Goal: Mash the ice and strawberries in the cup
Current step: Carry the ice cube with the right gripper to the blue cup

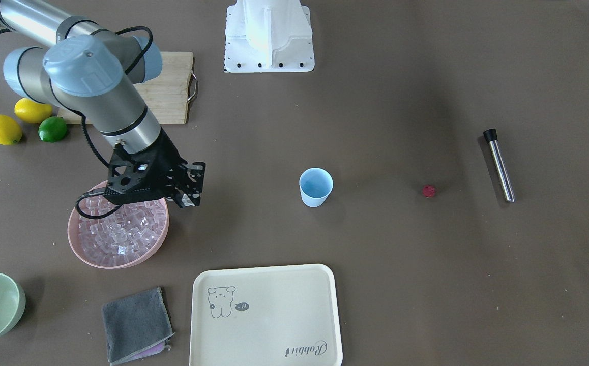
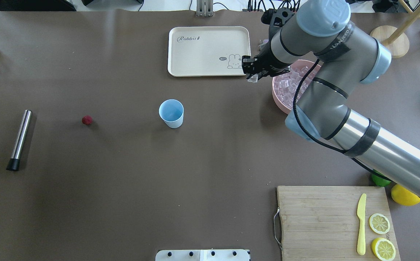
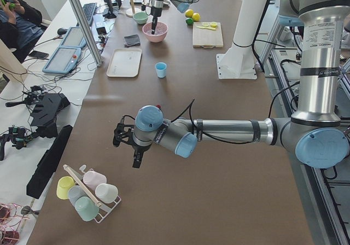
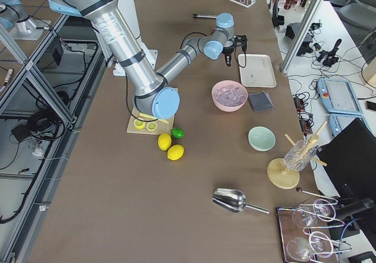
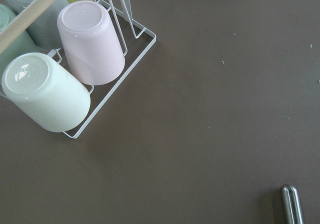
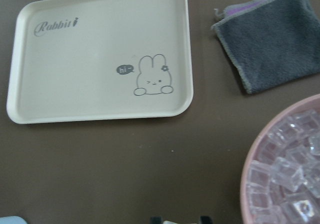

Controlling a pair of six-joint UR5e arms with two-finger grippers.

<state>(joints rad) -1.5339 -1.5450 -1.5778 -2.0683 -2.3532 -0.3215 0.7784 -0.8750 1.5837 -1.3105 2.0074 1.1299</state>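
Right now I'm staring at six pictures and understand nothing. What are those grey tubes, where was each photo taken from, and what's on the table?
The grey tubes are a robot's right arm and left arm, each ending in a two-finger gripper. Four pictures come from fixed cameras: one facing the robot, one above and behind it, and one at each end of the table. The other two come from cameras on the wrists. On the brown table are a light blue cup, a small red strawberry, a steel rod with a black tip, a cream tray and a pink bowl of ice. The right gripper hovers just outside the bowl's rim and seems to pinch one ice cube. The left gripper hangs above the table near some upturned cups; it is wide open.
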